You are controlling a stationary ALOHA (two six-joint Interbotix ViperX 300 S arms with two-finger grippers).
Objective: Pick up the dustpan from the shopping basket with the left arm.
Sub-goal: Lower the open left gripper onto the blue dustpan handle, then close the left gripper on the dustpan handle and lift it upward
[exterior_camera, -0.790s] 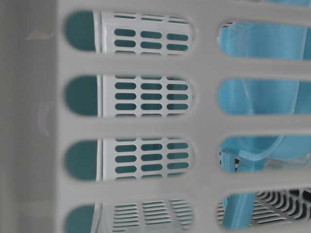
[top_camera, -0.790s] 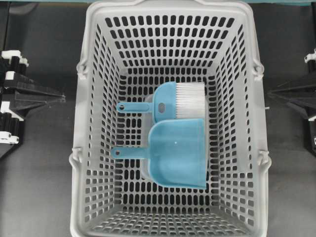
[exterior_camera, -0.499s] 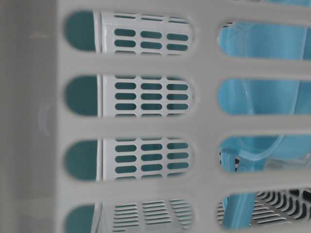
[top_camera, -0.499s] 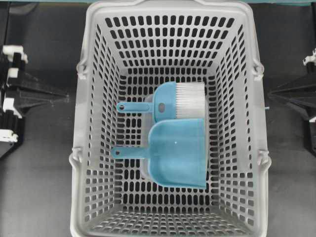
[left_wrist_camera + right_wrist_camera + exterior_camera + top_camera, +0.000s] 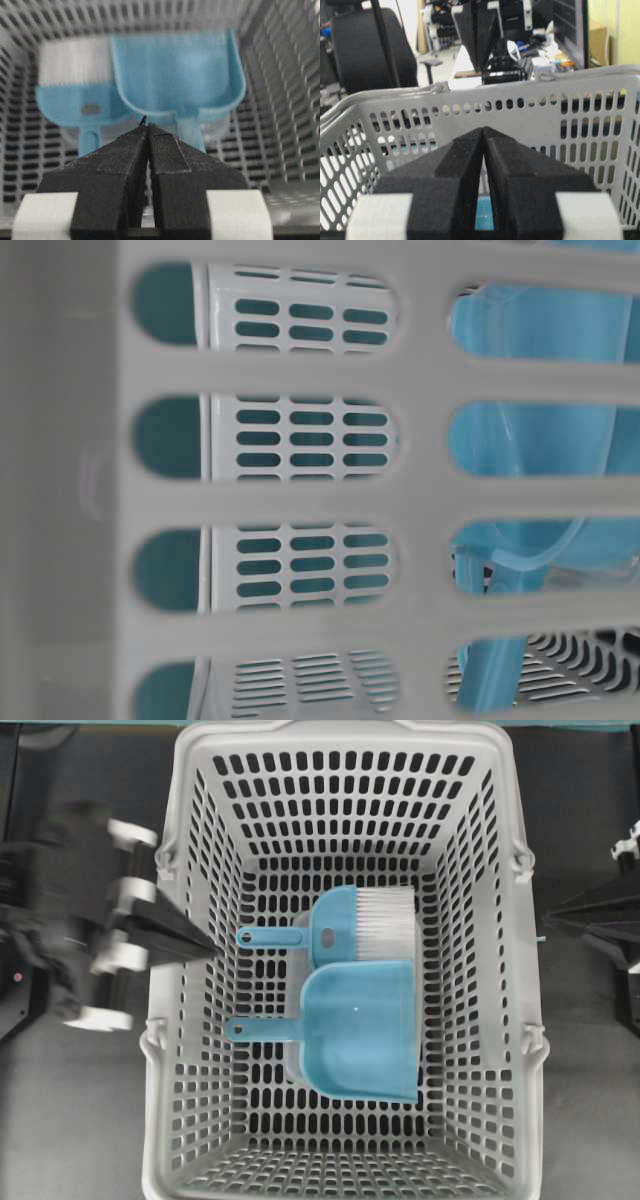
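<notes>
From overhead, the dustpan (image 5: 358, 1030) is seen lying flat on the floor of the shopping basket (image 5: 345, 745), beside a brush (image 5: 362, 925), on a dark table (image 5: 80, 1120). The left gripper (image 5: 205, 948), blurred, is placed over the basket's rim.

At table level, only slotted wall and blue plastic are shown, apparently the dustpan (image 5: 530, 430).

In the left wrist view, the fingertips are pressed together, empty.

In the right wrist view, the right gripper (image 5: 483, 131) is likewise closed; an office chair (image 5: 370, 45) is visible behind.
</notes>
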